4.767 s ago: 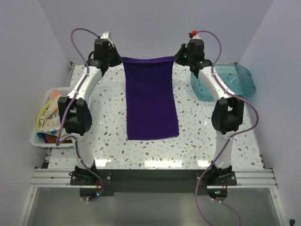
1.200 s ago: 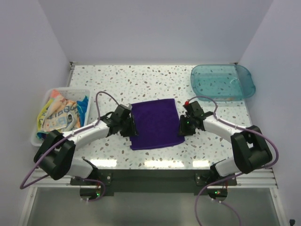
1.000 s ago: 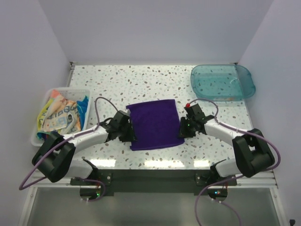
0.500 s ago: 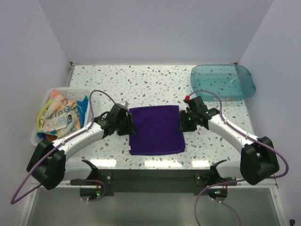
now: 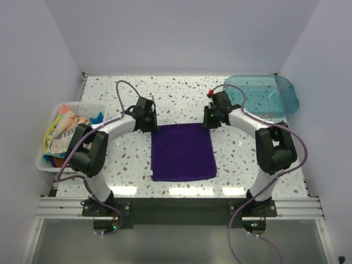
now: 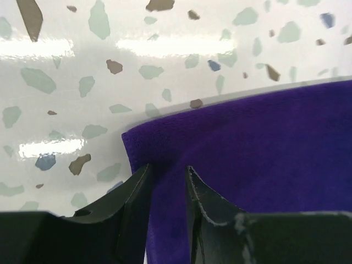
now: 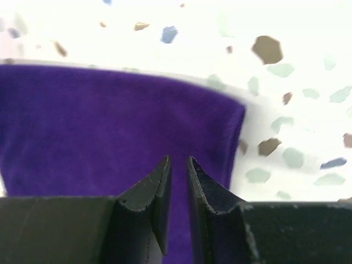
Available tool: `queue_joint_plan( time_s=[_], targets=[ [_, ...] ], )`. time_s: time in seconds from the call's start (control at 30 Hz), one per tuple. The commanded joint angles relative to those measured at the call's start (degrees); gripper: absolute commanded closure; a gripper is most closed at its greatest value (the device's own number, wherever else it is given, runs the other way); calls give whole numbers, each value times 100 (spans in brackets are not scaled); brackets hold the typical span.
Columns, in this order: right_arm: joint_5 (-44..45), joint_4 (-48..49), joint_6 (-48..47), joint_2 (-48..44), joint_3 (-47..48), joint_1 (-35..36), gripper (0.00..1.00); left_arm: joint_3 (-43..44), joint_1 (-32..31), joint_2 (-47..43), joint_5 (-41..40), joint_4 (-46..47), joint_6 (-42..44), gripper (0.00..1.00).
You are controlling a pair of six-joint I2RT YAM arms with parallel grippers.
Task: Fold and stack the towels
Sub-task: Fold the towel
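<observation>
A deep purple towel (image 5: 183, 154), folded into a rough square, lies flat in the middle of the table. My left gripper (image 5: 150, 125) is down at its far left corner and my right gripper (image 5: 210, 124) at its far right corner. In the left wrist view the left gripper (image 6: 168, 169) sits just inside the towel's (image 6: 264, 143) corner, with cloth filling the narrow gap. In the right wrist view the right gripper (image 7: 179, 159) sits just inside the towel's (image 7: 99, 121) corner, jaws nearly together with purple cloth between them. More towels (image 5: 69, 132), yellow, blue and orange, lie heaped at the left.
The heaped towels fill a white bin (image 5: 39, 160) at the table's left edge. A teal transparent tray (image 5: 290, 102) stands at the back right. Speckled tabletop (image 5: 126, 165) surrounds the purple towel. Both arms' cables arch above the far half of the table.
The towel, earlier stretched long, is now folded in half. In the last second both grippers moved from its sides to its far corners and their jaws narrowed. The towel itself has barely shifted.
</observation>
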Motion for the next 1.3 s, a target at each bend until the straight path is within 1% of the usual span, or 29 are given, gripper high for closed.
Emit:
queue_joint_plan(
  time_s=[0.0, 0.13, 0.27, 0.4, 0.43, 0.53, 0.57, 0.6, 0.63, 0.67, 0.7, 0.73, 0.77, 0.8, 0.87, 0.93, 1.03, 1.13, 1.27],
  targets=[
    [96, 492, -214, 267, 145, -209, 80, 247, 44, 358, -188, 315, 301, 66],
    [174, 519, -346, 549, 101, -271, 80, 195, 44, 578, -267, 350, 319, 67],
    [245, 450, -364, 549, 4, -350, 80, 133, 52, 500, -311, 246, 433, 65],
    [210, 98, -670, 330, 232, -350, 75, 194, 61, 36, -443, 148, 731, 57],
    [193, 28, -776, 295, 302, -342, 75, 308, 70, -36, -469, 122, 854, 54],
    [131, -437, -1530, 224, 846, -350, 71, 555, 105, -177, -671, 95, 1433, 47],
    [53, -787, -1776, 233, 979, -350, 69, 573, 122, -194, -567, 296, 1879, 45],
    [60, -973, -2344, 268, 1119, -350, 65, 677, 140, -186, -505, 324, 2092, 41],
    [87, -1132, -2567, 346, 1234, -350, 62, 739, 149, -151, -444, 333, 2312, 39],
    [96, -1368, -2770, 408, 1418, -350, 60, 792, 149, -116, -217, 368, 2775, 38],
    [-44, -1484, -3137, 478, 1515, -377, 55, 871, 149, -28, -75, 394, 3006, 34],
    [-167, -1615, -3315, 627, 1620, -394, 54, 932, 166, 33, 5, 377, 3278, 31],
    [-333, -1869, -3465, 741, 1839, -403, 52, 1020, 184, 121, 432, 177, 3716, 29],
    [-570, -1993, -3779, 821, 1946, -412, 50, 1256, 193, 331, 566, 9, 3920, 27],
    [-686, -2344, -4036, 1110, 2271, -429, 49, 1494, 219, 560, 882, -438, 4437, 27],
    [-905, -2643, -4370, 1287, 2577, -438, 48, 1688, 237, 789, 1007, -607, 4825, 27],
    [-1125, -2811, -4766, 1568, 2912, -447, 47, 1785, 263, 983, 1279, -625, 5134, 28],
    [-1231, -3241, -5109, 1902, 3298, -465, 46, 2066, 307, 1255, 1525, -1028, 5529, 28],
    [-1397, -3549, -5381, 2315, 3747, -465, 46, 2339, 360, 1536, 1780, -1275, 5847, 30]
  ],
)
